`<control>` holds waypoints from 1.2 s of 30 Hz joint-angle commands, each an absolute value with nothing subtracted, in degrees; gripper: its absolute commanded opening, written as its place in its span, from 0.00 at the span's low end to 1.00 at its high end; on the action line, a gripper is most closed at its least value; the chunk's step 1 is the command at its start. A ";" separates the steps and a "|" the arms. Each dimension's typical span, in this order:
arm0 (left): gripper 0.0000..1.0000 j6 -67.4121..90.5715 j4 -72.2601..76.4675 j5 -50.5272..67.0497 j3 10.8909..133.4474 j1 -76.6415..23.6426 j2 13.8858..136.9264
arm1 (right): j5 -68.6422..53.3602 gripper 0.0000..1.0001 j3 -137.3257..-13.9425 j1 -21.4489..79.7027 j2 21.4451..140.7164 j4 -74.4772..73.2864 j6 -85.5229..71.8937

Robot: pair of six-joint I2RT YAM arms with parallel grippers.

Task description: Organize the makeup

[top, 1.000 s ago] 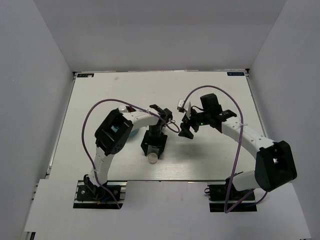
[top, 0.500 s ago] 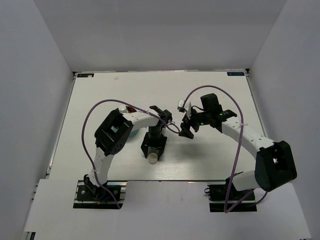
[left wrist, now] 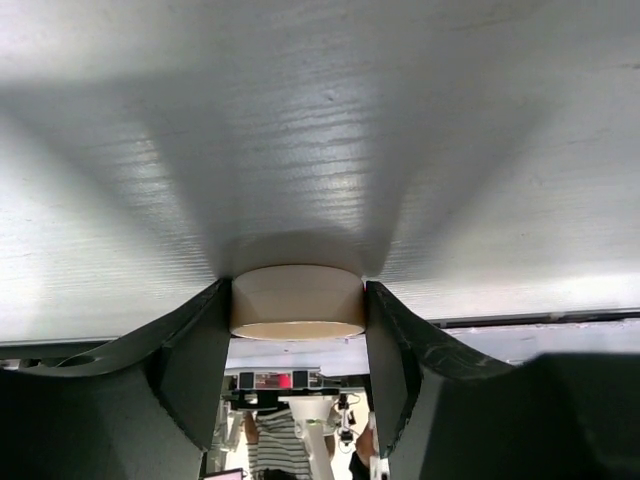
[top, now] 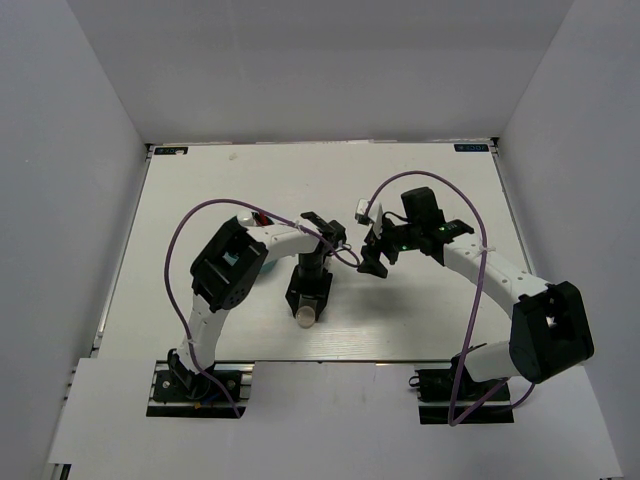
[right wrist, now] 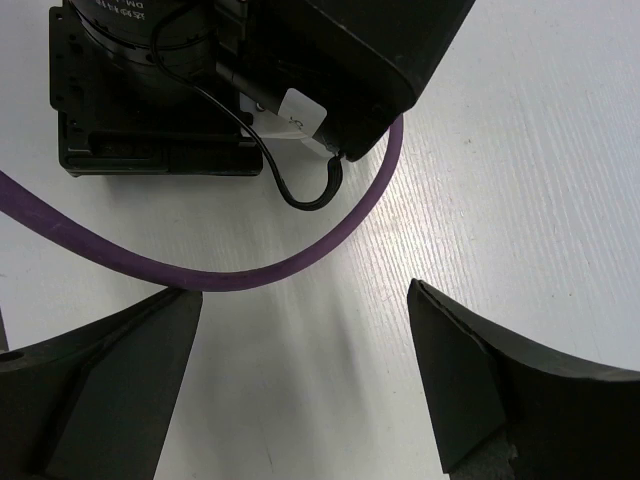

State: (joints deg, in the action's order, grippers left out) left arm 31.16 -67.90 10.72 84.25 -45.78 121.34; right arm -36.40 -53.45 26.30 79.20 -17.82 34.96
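Left pincer [left wrist: 296,300]: clamped on the round cream compact [top: 305,318], one finger at each side of its rim. Compact sits low against the white surface [left wrist: 320,120], centre, toward the near edge. Right pincer [right wrist: 300,330]: jaws apart above the surface, beside a purple cable [right wrist: 250,272].

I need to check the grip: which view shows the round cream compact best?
Left wrist: the round cream compact fills the centre, the left gripper touching both sides. Top external shows only a small pale disc; right wrist shows none of it.
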 commanded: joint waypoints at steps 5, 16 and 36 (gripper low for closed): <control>0.22 33.57 -58.79 1.16 86.74 -46.67 120.07 | -39.02 0.89 -52.47 25.93 75.94 -18.89 39.18; 0.12 40.51 -58.09 -8.34 87.89 -46.67 112.07 | -39.29 0.89 -47.90 25.75 71.19 -24.34 46.85; 0.00 58.08 -67.14 -30.83 90.62 -51.58 93.35 | -37.62 0.89 -47.28 25.49 72.51 -26.28 48.78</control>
